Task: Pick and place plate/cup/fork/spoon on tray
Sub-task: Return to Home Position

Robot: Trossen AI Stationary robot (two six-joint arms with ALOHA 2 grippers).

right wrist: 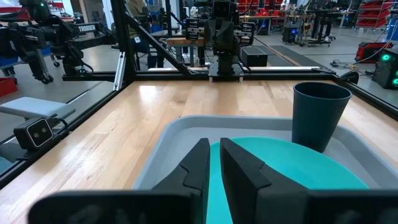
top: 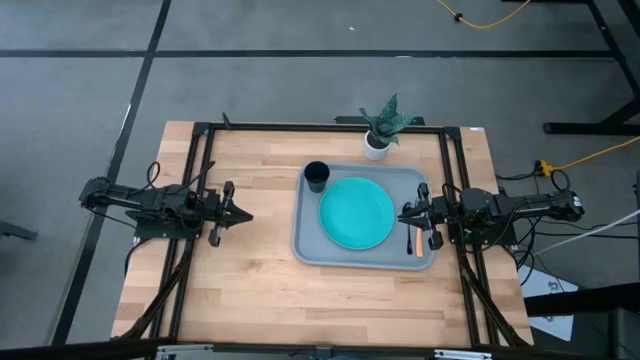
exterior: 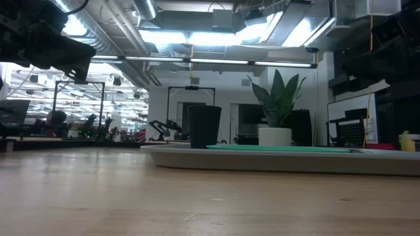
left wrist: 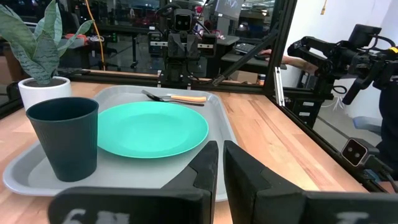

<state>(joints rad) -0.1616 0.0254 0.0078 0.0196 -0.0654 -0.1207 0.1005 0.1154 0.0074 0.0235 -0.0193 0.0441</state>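
Plate (top: 356, 212), cup (top: 317, 176), fork (top: 419, 245) and spoon (top: 409, 240) lay on your tray (top: 305, 242). Left gripper (top: 248, 214) and right gripper (top: 404, 217) had fingers together, empty. Homing seemed in hand; next, you needed the right gripper drawn clear of the tray's right edge.

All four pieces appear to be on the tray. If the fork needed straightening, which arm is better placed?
Right, probably. The right gripper hovers over the right end of the tray, beside the fork and the spoon. The left gripper sits over bare table, short of the tray.
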